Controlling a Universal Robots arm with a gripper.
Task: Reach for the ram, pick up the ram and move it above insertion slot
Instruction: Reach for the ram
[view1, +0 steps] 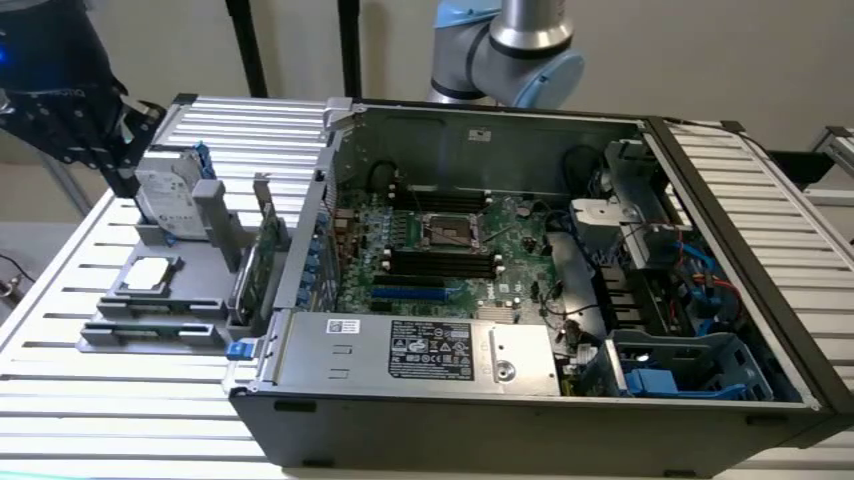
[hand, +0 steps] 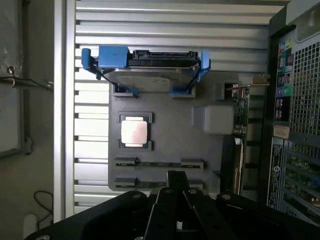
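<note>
Hovering at the exterior view's upper left, clenched and grasping nothing: gripper (view1: 80, 130), well apart from the open case (view1: 534, 425). Seen from the wrist, gripper (hand: 176, 176) above one end of the gray holder (hand: 170, 142).

Nearest to it, ram (hand: 159, 163): thin green stick on edge, clipped at both ends in a slot (hand: 125, 163), untouched. Just beside, a second slot (hand: 125, 182), partly hidden behind the gripper; contents hard to tell. In the exterior view, ram (view1: 150, 306) at the lower left of the frame, outside the case, below the gripper.

Next along the holder, CPU (hand: 134, 132) flat in a square seat, at the left middle of the exterior frame (view1: 147, 272). Beyond that, hard drive (hand: 150, 77) in a blue caddy (hand: 114, 54), propped on edge at the holder's far end. Card (hand: 239, 117) upright along the holder's side nearest the case, beside a gray block (hand: 214, 119). Slatted table (view1: 80, 400) under holder and case.

Inside the case, center of the exterior frame, motherboard (view1: 514, 225) with black memory slots (view1: 441, 265). Power supply (view1: 414, 350) along the lower middle; blue bay (view1: 681, 372) at the lower right. Arm (view1: 514, 40) at the top center, behind the case.
</note>
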